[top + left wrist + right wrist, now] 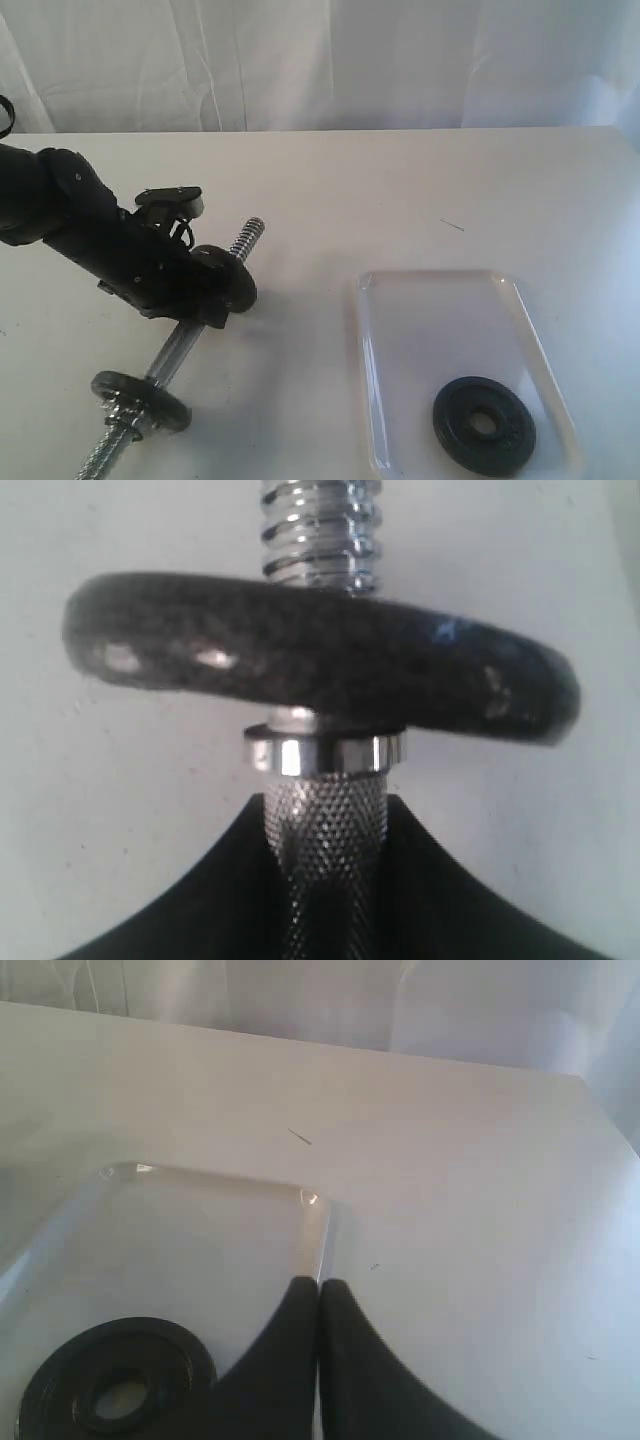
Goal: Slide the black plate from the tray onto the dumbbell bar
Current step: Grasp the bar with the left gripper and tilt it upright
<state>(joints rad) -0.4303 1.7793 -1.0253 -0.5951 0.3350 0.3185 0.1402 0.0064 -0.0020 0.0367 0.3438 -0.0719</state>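
The black plate [484, 425] lies flat in the near right part of the translucent tray [440, 282]. In the right wrist view the plate [110, 1390] sits beside my right gripper [320, 1288], whose fingers are pressed together, empty, over the tray rim [322, 1230]. The exterior view does not show this gripper. The dumbbell bar [185, 345] lies on the left, tilted. My left gripper [215, 300] is shut on its knurled handle [325, 830], just in front of a black disc [320, 655] that sits on the bar.
The bar's threaded end [247, 238] points toward the back. A second black disc [140, 398] sits on the bar's near end. A chrome collar ring [325, 752] is under the far disc. White curtain hangs behind the white table [400, 190].
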